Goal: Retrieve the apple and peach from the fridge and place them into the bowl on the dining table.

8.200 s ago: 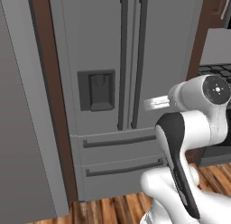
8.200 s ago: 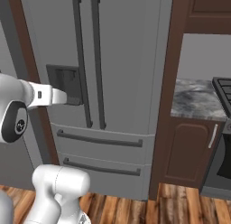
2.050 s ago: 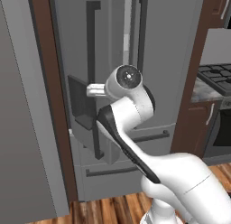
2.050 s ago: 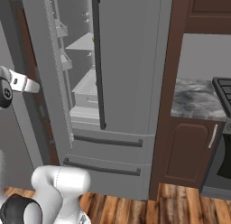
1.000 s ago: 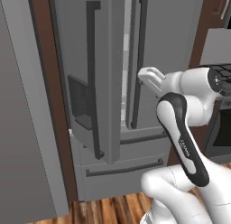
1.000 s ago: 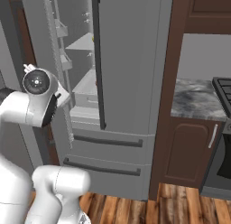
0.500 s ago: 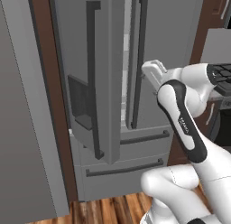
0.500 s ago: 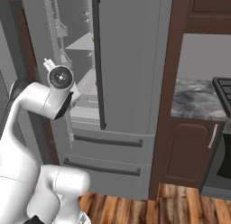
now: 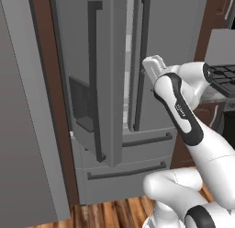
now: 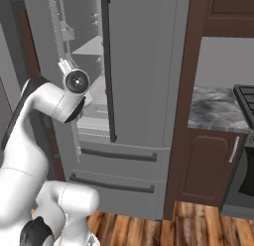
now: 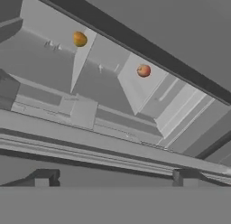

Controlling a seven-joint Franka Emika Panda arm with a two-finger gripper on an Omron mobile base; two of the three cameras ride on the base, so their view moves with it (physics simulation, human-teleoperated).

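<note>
Hand (image 11: 113, 177) spread wide; holding nothing

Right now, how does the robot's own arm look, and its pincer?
The arm is glossy white, made of rounded segments, with dark grey or black bands at the joints. One joint ends in a round dark cap with a bright centre. The pincer has two small, dark, blocky fingertips. No cables show.

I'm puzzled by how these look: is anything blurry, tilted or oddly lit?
Hand view: rolled, so the tall grey fridge's pale shelves slant; soft and grainy, the two small round fruits mere blobs. Left base view: even, flat light, no glare on the open door. Right base view: sharp, with faint shading inside.
</note>
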